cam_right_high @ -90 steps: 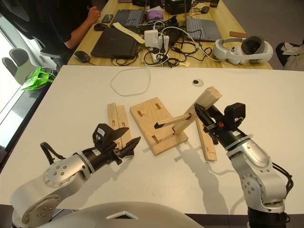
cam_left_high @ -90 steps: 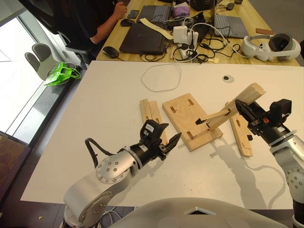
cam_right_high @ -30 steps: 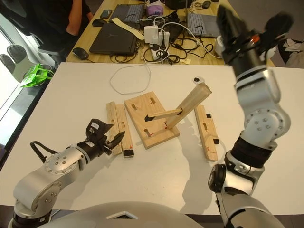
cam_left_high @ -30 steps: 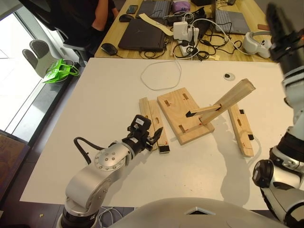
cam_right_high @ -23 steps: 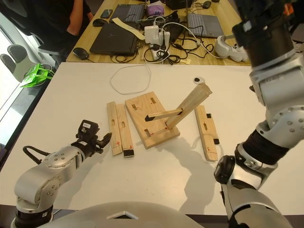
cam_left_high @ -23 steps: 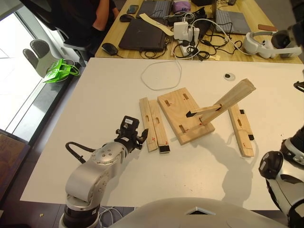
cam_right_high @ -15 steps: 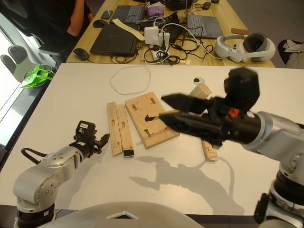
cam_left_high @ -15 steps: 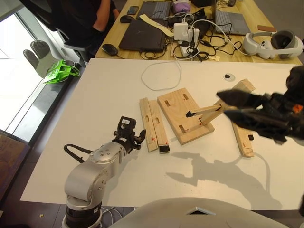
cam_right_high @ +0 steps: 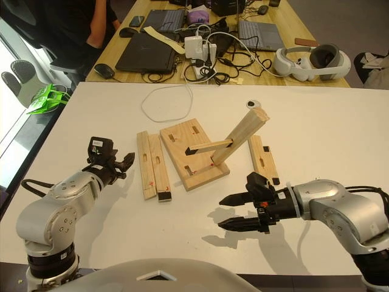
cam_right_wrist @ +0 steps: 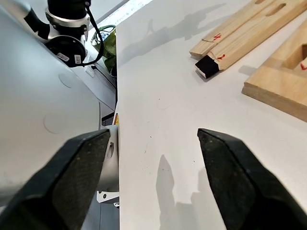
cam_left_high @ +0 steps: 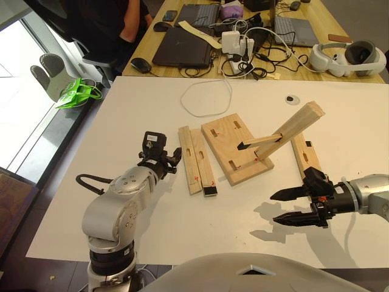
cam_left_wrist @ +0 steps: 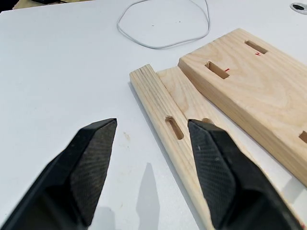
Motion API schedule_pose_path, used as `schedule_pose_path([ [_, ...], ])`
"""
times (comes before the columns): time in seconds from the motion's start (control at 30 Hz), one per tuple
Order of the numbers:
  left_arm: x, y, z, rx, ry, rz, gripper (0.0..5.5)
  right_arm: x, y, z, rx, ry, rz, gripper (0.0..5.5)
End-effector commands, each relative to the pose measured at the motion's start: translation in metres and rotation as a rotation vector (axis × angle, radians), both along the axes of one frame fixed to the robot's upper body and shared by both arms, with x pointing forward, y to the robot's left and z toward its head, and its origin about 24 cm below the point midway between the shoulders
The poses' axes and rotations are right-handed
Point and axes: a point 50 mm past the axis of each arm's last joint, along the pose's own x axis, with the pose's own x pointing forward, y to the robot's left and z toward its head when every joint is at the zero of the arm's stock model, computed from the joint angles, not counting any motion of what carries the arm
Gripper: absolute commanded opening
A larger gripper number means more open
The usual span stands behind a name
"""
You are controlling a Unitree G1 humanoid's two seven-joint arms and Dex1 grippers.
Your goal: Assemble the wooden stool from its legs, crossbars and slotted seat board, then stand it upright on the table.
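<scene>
Plainly, left tool [cam_left_wrist: 151, 123] and right tool [cam_right_high: 221, 212] both agape, empty; red handwritten marks on two legs [cam_left_high: 196, 159], seat board [cam_left_high: 223, 141]

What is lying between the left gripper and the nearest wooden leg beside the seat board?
Nothing visible. The left gripper is open, and only table surface lies between it and the nearest leg.

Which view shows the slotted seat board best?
Either eye view: the whole seat board, slots and tilted leg included. The left wrist view shows one end with slots; the right wrist view, a corner.
</scene>
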Motion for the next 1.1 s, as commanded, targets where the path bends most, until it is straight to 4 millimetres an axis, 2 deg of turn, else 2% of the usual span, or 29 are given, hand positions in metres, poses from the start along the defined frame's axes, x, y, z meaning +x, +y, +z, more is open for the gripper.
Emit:
schedule_pose_path([
  [0.03,0.008,-0.001,0.006,-0.006,-0.025,0.015,2.73,0.027,0.013,-0.011,-0.042,-0.046,-0.037,3.40],
  [0.23,0.015,-0.005,0.009,-0.020,-0.043,0.010,2.73,0.060,0.043,-0.035,-0.116,-0.107,-0.083,3.40],
  [0.53,0.018,-0.009,0.009,-0.024,-0.042,-0.010,2.73,0.088,0.066,-0.058,-0.219,-0.227,-0.171,3.40],
  [0.73,0.018,-0.012,0.009,-0.022,-0.031,-0.033,2.73,0.098,0.077,-0.069,-0.295,-0.324,-0.187,3.40],
  [0.8,0.018,-0.013,0.009,-0.021,-0.028,-0.039,2.73,0.100,0.088,-0.063,-0.266,-0.367,-0.202,3.40],
  [0.93,0.017,-0.018,0.009,-0.041,-0.029,-0.052,2.73,0.094,0.123,-0.032,-0.107,-0.431,-0.232,3.40],
  [1.03,0.015,-0.031,0.011,-0.091,-0.018,-0.105,2.73,0.080,0.128,-0.011,0.006,-0.418,-0.249,3.40],
  [1.1,0.010,-0.041,0.009,-0.145,0.015,-0.141,2.73,0.069,0.120,0.004,0.077,-0.385,-0.255,3.40],
])
